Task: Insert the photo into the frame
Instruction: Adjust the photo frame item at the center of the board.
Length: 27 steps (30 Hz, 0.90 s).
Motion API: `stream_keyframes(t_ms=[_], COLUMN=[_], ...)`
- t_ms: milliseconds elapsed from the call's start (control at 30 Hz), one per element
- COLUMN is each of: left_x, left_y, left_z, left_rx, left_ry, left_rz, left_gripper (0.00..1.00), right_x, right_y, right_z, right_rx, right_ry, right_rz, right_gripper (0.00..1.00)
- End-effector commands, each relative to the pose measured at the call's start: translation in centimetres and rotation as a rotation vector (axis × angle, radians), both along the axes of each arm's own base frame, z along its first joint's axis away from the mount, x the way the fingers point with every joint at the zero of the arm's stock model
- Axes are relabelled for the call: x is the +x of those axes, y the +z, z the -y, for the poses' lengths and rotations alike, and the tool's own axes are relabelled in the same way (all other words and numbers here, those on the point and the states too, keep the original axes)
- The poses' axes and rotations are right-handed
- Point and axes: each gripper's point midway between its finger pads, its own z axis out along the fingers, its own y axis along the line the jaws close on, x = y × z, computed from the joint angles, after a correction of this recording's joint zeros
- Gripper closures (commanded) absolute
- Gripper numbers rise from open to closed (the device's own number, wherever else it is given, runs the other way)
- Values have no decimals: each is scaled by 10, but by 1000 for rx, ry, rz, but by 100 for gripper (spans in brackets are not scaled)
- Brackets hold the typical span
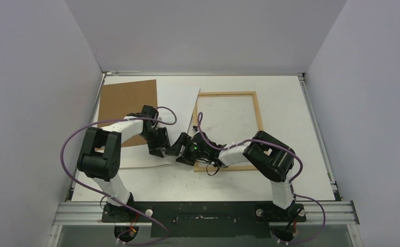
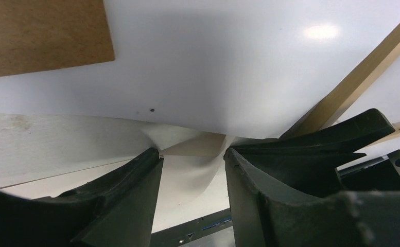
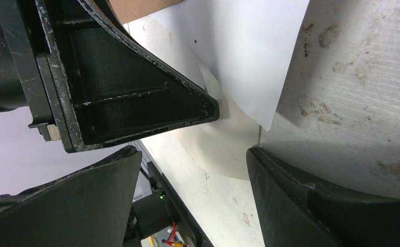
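Note:
The photo [image 1: 174, 103] lies white side up between the brown panel and the frame [image 1: 257, 110] of light wood strips. My left gripper [image 1: 159, 145] is open at the sheet's near edge. In the left wrist view its tips [image 2: 192, 154] rest on either side of a raised buckle in the photo [image 2: 213, 67]. My right gripper [image 1: 179, 149] is open just right of it. In the right wrist view [image 3: 192, 159] its jaws are wide apart around the curled near corner of the photo [image 3: 249, 51], with the left gripper's finger [image 3: 136, 98] close above.
The brown hardboard panel [image 1: 125, 103] lies at the back left, partly under the left arm. One frame strip [image 2: 357, 82] runs just right of the left gripper. The table's metal rail [image 1: 203, 213] is at the near edge.

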Motion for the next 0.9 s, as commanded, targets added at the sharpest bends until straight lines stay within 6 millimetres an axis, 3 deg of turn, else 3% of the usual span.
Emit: stream_keyframes(t_ms=[0,333,700,867], left_x=[-42,-26,-15,-24], left_y=[-24,-13,-23,-31], left_z=[9,34,41,33], left_rx=[-38,-192,-163,-106], left_ry=[-87,-112,-111,-105], left_rz=[-145,-11,84,59], left_gripper=[51,49,44,44], right_x=[-1,-6,-8,-9], right_y=[-28,-31,-31,-30], right_z=[11,13,16,18], right_rx=[-114,-104,-94,-91], right_ry=[-13,-6,-11,-18], right_rz=[41,39,34,31], right_gripper=[22,22,23,23])
